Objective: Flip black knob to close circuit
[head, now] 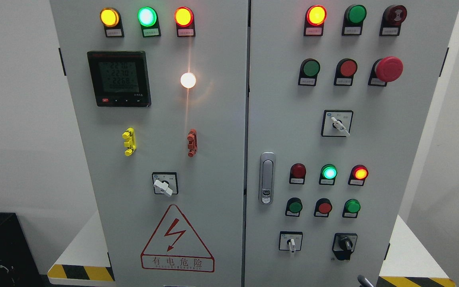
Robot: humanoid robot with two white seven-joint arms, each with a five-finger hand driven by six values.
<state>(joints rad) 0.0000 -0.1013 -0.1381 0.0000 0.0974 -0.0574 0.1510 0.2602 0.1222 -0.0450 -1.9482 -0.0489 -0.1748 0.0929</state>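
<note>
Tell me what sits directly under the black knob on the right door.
Below the black knob shows only bare grey right door, then a small dark tip at the frame's bottom edge; it cannot be identified. Anything lower is cut off.
</note>
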